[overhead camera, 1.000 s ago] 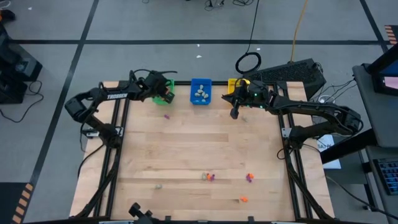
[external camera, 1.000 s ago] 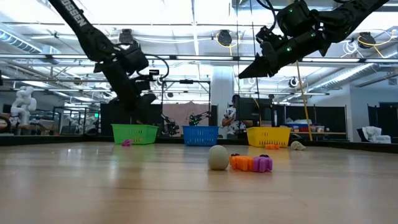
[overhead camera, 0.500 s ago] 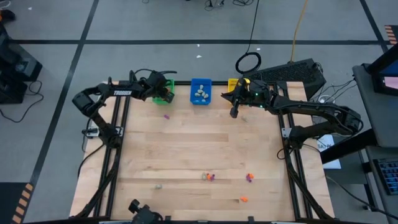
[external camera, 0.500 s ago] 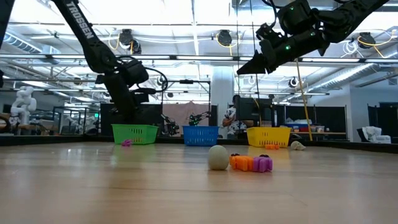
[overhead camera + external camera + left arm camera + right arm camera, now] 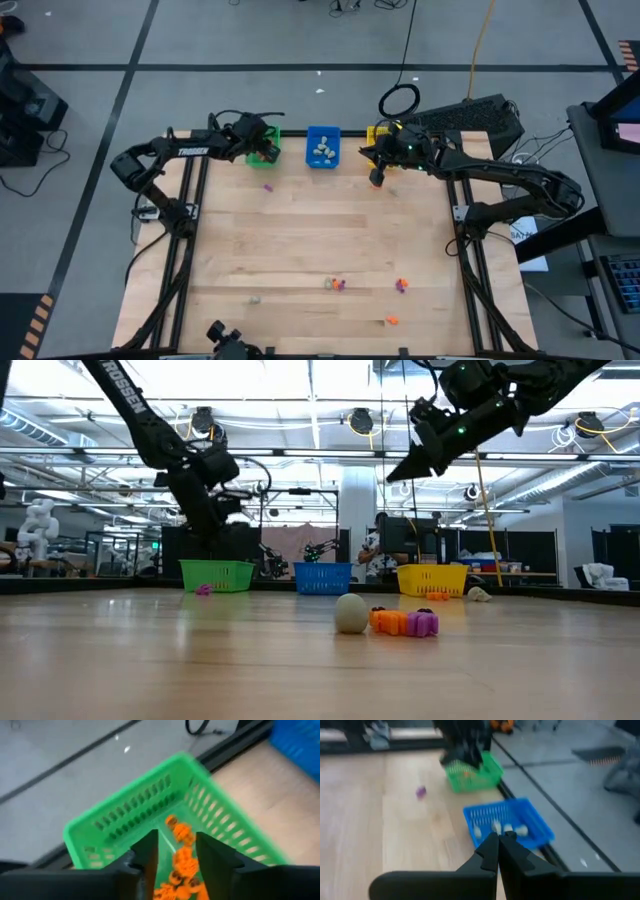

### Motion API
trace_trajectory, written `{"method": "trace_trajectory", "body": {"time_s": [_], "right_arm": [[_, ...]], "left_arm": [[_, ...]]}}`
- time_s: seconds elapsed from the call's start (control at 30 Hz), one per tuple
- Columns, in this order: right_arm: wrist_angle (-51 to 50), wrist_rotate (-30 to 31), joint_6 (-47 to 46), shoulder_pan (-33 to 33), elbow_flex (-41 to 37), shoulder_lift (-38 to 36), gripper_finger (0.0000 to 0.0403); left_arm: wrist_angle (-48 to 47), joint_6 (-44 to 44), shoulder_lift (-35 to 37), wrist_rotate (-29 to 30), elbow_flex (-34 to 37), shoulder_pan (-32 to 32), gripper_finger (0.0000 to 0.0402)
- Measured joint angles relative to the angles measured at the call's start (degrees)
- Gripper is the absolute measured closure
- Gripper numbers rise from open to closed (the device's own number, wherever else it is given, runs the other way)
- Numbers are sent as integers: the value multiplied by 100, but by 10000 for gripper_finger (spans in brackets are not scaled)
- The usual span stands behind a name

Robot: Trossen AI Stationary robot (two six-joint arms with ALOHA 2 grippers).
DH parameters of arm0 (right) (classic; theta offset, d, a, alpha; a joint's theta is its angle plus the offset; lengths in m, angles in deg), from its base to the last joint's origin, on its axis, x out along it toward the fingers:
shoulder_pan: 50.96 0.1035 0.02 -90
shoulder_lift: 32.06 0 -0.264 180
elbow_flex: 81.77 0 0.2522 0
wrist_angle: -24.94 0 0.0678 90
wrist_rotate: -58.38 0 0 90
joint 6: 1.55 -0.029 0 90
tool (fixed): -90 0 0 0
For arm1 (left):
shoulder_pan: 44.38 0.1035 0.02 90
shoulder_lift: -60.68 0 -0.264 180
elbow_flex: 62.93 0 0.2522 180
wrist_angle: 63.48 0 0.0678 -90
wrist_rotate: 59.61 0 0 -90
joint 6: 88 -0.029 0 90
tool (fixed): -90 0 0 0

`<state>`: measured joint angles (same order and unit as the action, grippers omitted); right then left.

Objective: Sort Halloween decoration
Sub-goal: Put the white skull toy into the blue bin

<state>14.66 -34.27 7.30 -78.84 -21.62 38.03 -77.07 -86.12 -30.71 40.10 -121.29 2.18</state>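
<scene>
The Halloween decoration is a scatter of tiny trinkets, and I will sort them by kind into the bins at the table's (image 5: 320,250) far edge. A heap of orange trinkets (image 5: 181,865) already lies inside the green bin, a lone purple trinket (image 5: 267,185) sits on the wood just in front of it, and the rest, an orange and purple cluster (image 5: 336,285) and a pale egg-shaped trinket (image 5: 350,612) among them, lie well apart from it near the opposite edge. I judge these pieces light, hard and a little slick, more likely to skitter away than to crush, and far smaller than my fingers. So I would come straight down with the gap narrow and pinch each across its thickest part; the rounded pale one looks the likeliest to squirt out, so it wants a centred squeeze. My left claw (image 5: 177,852) hangs right over the green bin, fingers parted and nothing between them, the orange heap showing through the gap. My right claw (image 5: 499,847) is shut tight and empty, raised above the table well to the far side of the blue bin (image 5: 323,147) from the green one, close to the yellow bin (image 5: 432,578). The blue bin holds a few pale trinkets (image 5: 500,827). Much of the scatter near the far-off edge is not yet sorted, by my reckoning.
</scene>
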Motion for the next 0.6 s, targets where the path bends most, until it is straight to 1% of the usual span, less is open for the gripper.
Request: {"method": "trace_trajectory", "body": {"time_s": [0.07, 0.17, 0.27, 0.37, 0.47, 0.6], "right_arm": [[-388, 178, 4, 0, 0, -112, 403], [-1296, 395, -94, 10, 0, -337, 394], [-2299, 438, -466, 70, -2, -616, 373], [-3258, 458, -988, 156, -2, -776, 345], [-3873, 624, -1386, 248, -8, -772, 313], [-3938, 736, -1690, 310, -222, -629, 270]], "left_arm": [[55, -106, 140, 11, -2, -117, 298], [156, -225, 316, 18, -2, -397, 335], [246, -225, 426, 17, -2, -732, 369], [399, -224, 489, 34, -2, -1078, 394], [787, -223, 492, 48, -2, -1373, 398], [1441, -226, 515, -14, -2, -1623, 396]]}}
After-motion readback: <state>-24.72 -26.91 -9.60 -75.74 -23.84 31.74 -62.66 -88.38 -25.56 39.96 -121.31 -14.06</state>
